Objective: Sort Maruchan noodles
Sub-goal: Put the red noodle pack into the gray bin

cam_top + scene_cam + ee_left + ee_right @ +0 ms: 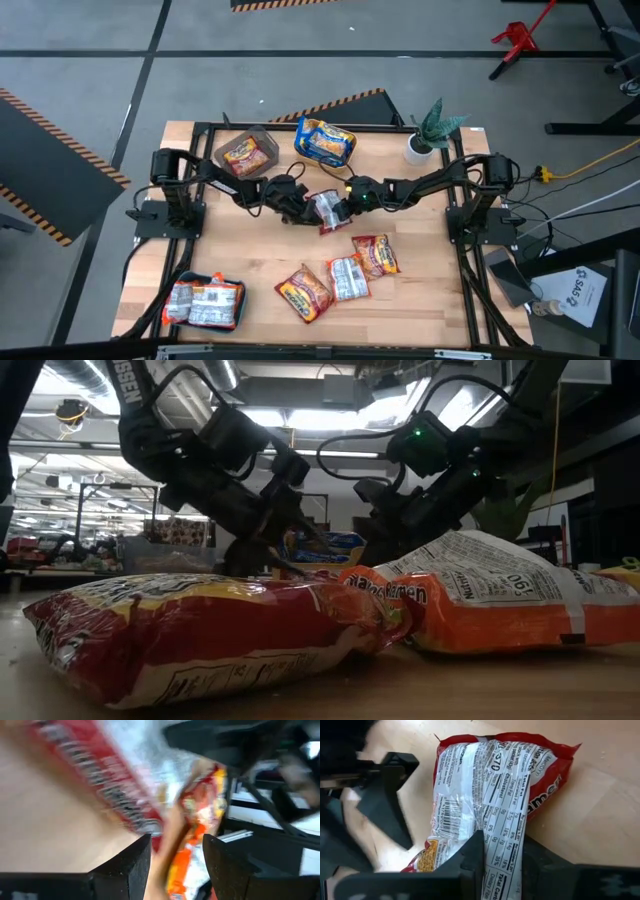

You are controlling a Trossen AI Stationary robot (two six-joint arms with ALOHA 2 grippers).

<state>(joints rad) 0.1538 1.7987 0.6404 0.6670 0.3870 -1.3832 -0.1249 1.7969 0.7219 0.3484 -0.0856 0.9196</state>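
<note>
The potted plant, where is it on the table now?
In the high view the potted plant stands at the table's far right corner, right of the blue bin and beside the right arm's base.
</note>
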